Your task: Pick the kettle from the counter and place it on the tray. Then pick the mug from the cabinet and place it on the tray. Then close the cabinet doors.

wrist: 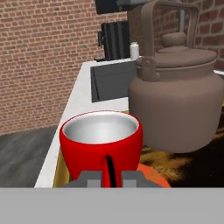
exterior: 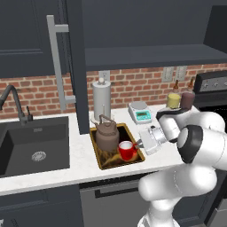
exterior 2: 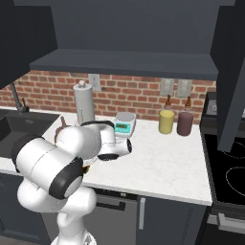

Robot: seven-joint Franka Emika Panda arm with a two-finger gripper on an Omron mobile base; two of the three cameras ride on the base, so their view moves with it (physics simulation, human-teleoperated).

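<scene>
The brownish-grey kettle [exterior: 107,134] stands on the flame-patterned tray [exterior: 98,156] on the white counter [exterior: 82,166]. The red mug [exterior: 127,150] is at the tray's front right corner, close beside the kettle. My gripper [exterior: 139,145] reaches in from the right and is shut on the mug's handle. In the hand view the mug [wrist: 100,140] is upright just past my gripper [wrist: 108,177], its handle between the fingertips, and the kettle [wrist: 177,109] stands right behind it. The cabinet [exterior: 150,55] above stands open, with one door [exterior: 75,66] swung out left of the tray and the other door [exterior 2: 232,72] at the right.
A tall silver-white cylinder [exterior: 101,99] stands behind the tray, and a small scale [exterior: 140,112] to its right. A yellow bottle [exterior: 174,99] and a dark bottle [exterior: 187,99] stand by the wall. The sink [exterior: 35,144] with its faucet [exterior: 15,104] lies to the left, the stove [exterior 2: 227,167] to the right.
</scene>
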